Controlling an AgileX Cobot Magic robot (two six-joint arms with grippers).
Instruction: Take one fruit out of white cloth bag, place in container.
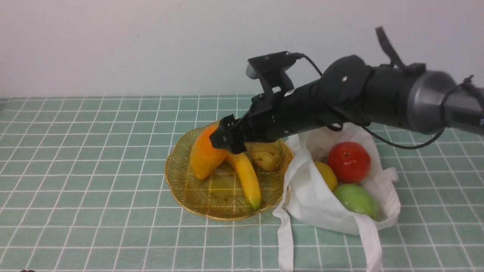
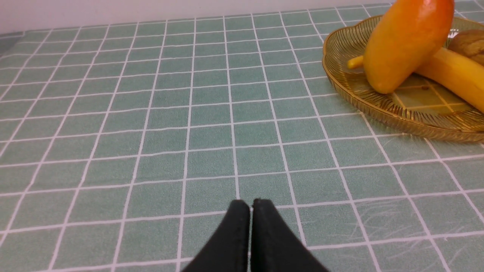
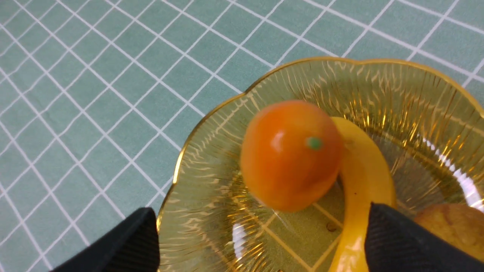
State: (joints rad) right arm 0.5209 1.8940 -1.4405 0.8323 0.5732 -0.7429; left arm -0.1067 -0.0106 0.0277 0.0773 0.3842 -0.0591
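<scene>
Mango-like fruit (image 1: 204,156) stands tilted inside the golden wire dish (image 1: 223,217), leaning on the banana (image 1: 245,177), outside the white cloth bag (image 1: 310,200) just beside the dish. The right gripper (image 1: 226,140) hovers over the dish, fingers spread wide, holding nothing. A straight lift clear of the dish seems best, so nothing nudges the propped fruit over the rim. The left gripper (image 2: 251,204), fingers pressed together, sits above the counter (image 1: 75,151), apart from the dish.

A curved yellow banana (image 1: 245,177) lies just under the right jaws, its far end hidden beneath them. A knobbly brown fruit (image 1: 266,156) sits just to their right, near the banana. Further right of those jaws, a round red fruit (image 1: 348,161), a small yellow fruit (image 1: 327,174) and a green oval fruit (image 1: 355,199) cluster close together. A green checked cloth (image 1: 94,170) covers the desk.
</scene>
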